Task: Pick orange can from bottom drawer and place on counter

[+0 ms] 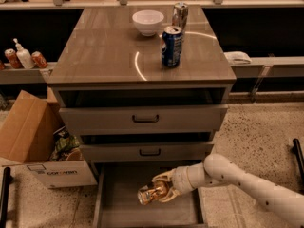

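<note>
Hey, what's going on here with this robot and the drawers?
The robot's arm reaches down into the open bottom drawer. Its gripper is closed around the orange can, which is tilted on its side well above the drawer's floor. The can is not yet on the counter, where a blue can, a silver can and a white bowl stand.
</note>
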Robot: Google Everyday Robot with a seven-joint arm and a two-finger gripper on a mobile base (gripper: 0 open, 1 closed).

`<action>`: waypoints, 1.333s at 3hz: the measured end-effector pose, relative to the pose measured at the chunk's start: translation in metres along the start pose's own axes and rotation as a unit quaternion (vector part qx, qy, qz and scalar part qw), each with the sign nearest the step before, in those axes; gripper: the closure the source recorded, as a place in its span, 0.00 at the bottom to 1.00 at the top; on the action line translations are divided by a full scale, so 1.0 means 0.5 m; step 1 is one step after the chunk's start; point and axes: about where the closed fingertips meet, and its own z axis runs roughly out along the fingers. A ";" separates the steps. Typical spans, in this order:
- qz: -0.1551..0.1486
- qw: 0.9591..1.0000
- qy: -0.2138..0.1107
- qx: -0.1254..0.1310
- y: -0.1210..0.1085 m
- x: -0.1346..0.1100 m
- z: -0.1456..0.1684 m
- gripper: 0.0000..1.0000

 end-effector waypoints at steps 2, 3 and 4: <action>-0.001 1.000 0.028 0.004 -0.059 -0.057 -0.070 1.00; 0.000 0.999 0.014 0.029 -0.074 -0.078 -0.117 1.00; -0.001 0.998 0.006 0.057 -0.101 -0.115 -0.195 1.00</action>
